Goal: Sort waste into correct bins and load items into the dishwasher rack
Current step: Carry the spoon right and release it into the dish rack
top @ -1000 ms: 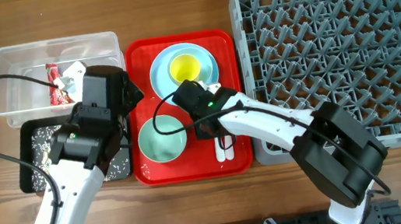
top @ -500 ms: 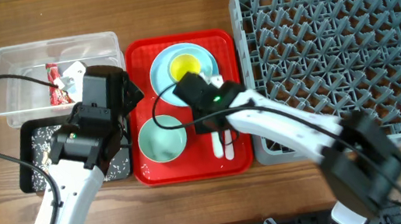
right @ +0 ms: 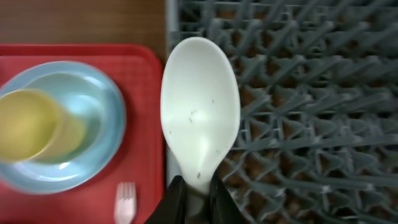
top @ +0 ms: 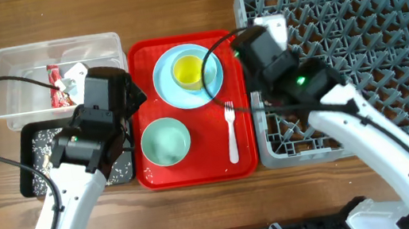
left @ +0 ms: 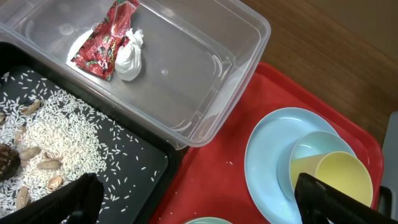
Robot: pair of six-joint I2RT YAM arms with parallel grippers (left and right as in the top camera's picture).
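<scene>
the right gripper (right: pixel 193 194) is pinching the white spoon (right: pixel 200 109) by its handle, jaws nearly shut around it. the spoon's long axis is running straight out from the fingers, bowl leading and hollow side facing the wrist camera. the bowl is hanging just inside the left wall of the dishwasher rack (right: pixel 311 93), its left edge lying about over that wall, so the pegs are sitting mostly to the spoon's right and the red tray (right: pixel 146 162) to its left. seen from overhead, the spoon is sitting at the rack's far left corner, its axis lying roughly along the wall rather than across it. judging from that, the coming move is turning on a short shift rightward, deeper over the grid, and then a lowering between peg rows. how high the spoon is hanging above the pegs is hard to judge from these views. the left gripper (left: pixel 198 186) is idling wide open with nothing in it, where the tray is meeting the black tub (left: pixel 152 171), well apart from the rack, so the right arm is plainly the nearer one. the white fork (top: pixel 231 131) is lying on the tray just left of the rack, handle pointing toward the robot.
</scene>
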